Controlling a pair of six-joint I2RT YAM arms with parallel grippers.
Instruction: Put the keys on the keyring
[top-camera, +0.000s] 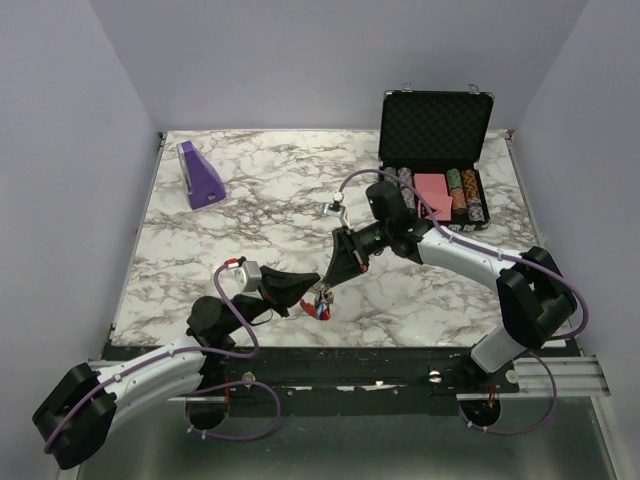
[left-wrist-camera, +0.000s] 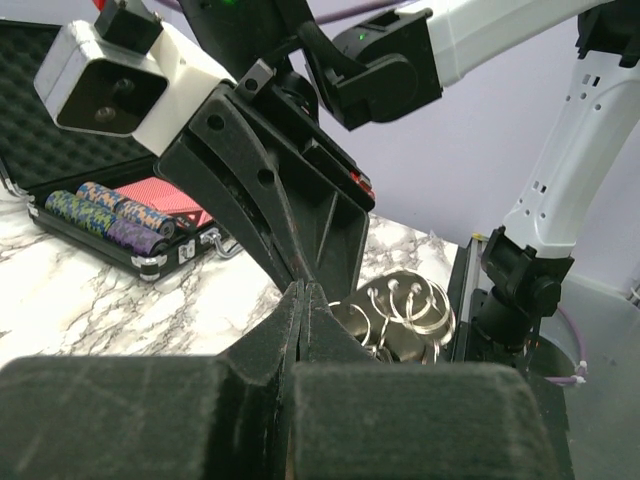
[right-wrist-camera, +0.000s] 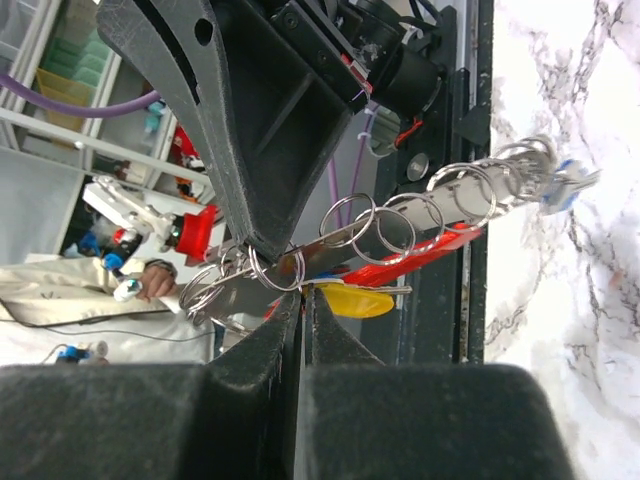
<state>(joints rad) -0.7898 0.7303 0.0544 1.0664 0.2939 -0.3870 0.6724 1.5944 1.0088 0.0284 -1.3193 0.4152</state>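
i'd hold both pinches steady and feed the yellow key slowly along the ring coil, no twisting. left gripper is clamped on the keyring, at the table's near edge. right gripper is pinched nearly closed where ring meets key; can't tell which it grips.

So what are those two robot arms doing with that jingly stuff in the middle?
They are working on the keyring, a bunch of thin metal rings with a red curved piece, near the front edge of the table. The left pincer and the right pincer are both closed, and their tips meet at the bunch from opposite sides. A yellow key sits right by the right pincer's tips. I cannot tell if it is on a ring yet.
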